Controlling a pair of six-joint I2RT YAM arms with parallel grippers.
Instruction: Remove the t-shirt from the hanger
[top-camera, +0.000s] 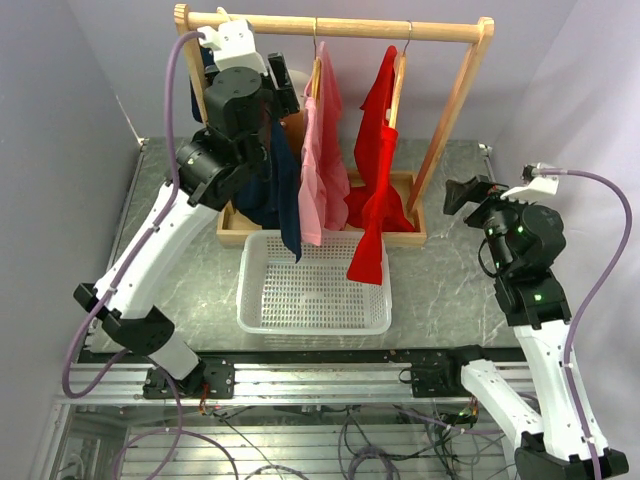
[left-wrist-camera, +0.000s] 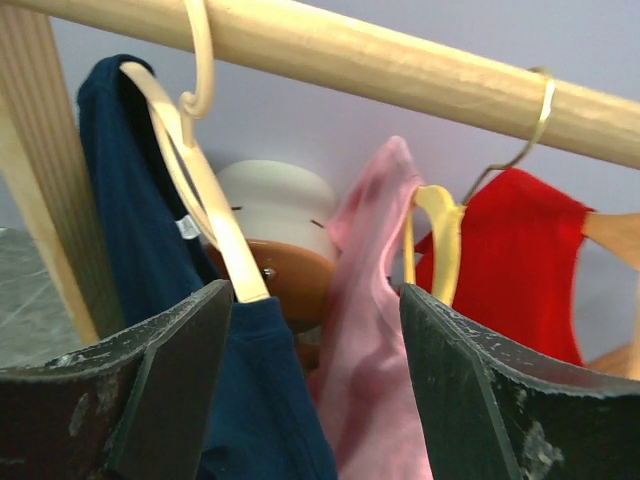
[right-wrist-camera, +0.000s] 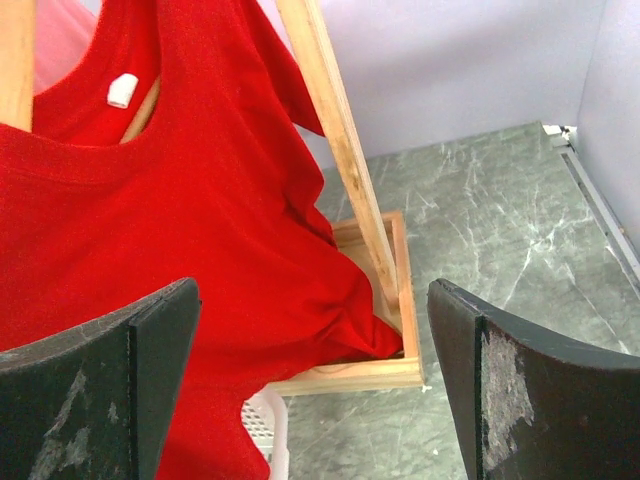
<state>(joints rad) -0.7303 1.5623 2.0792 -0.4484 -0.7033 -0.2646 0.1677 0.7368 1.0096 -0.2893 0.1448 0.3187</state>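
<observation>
The left gripper (left-wrist-camera: 310, 300) gapes wide, holding nothing, raised to the rail (left-wrist-camera: 400, 65), likely to reach the navy t-shirt (left-wrist-camera: 130, 200) hanging on its hanger (left-wrist-camera: 222, 240) at ten o'clock. The right gripper (right-wrist-camera: 310, 290), even wider and empty, faces the red t-shirt (right-wrist-camera: 180, 200) at eleven o'clock.

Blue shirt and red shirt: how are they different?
The navy shirt hangs on a cream hanger; the red shirt hangs on a wooden hanger with a wire hook. The navy shirt is at the left end of the rail, the red shirt nearer the right. Both hang from that same rail.
</observation>
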